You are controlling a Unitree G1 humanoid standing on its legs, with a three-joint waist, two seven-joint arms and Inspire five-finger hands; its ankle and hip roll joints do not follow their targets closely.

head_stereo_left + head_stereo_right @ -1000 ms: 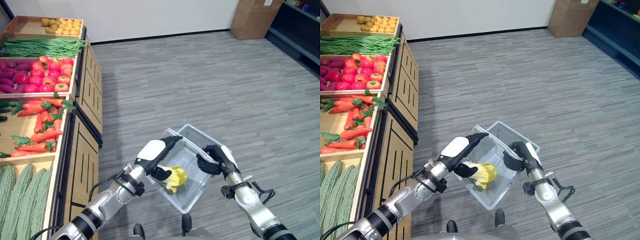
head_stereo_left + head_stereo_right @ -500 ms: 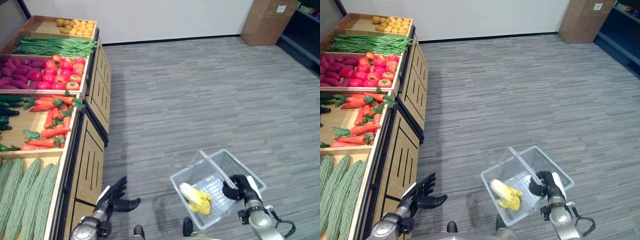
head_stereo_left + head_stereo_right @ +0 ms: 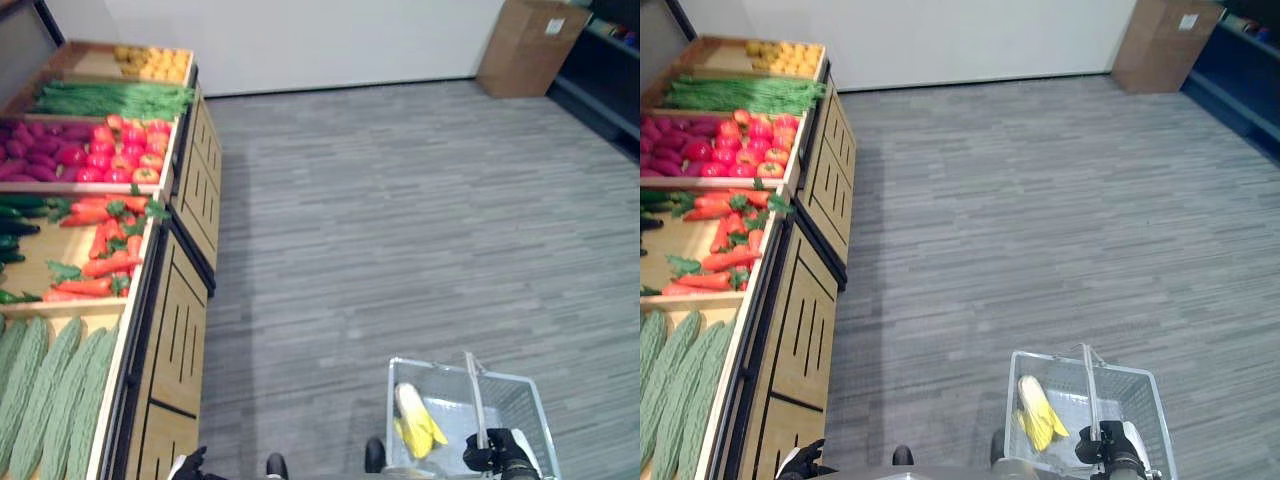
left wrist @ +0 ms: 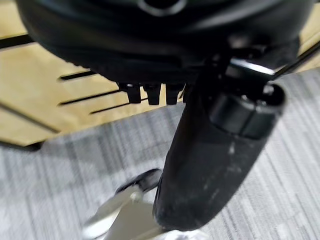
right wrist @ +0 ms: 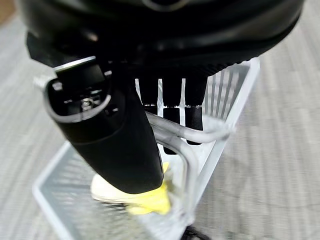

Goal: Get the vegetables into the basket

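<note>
Your right hand [image 5: 110, 135] is curled round the basket [image 3: 1145, 385] handle; one yellow vegetable [image 3: 1037, 412] lies inside. Remaining produce sits on the shelf [image 3: 150, 260], nearer your left hand [image 4: 210, 165], fingers spread open.

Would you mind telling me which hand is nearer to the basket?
The right hand: its fingers curl round the basket handle. The left hand hangs apart, beside the wooden stand.

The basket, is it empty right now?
No, the basket holds a yellow vegetable, and the right hand grips its handle.
</note>
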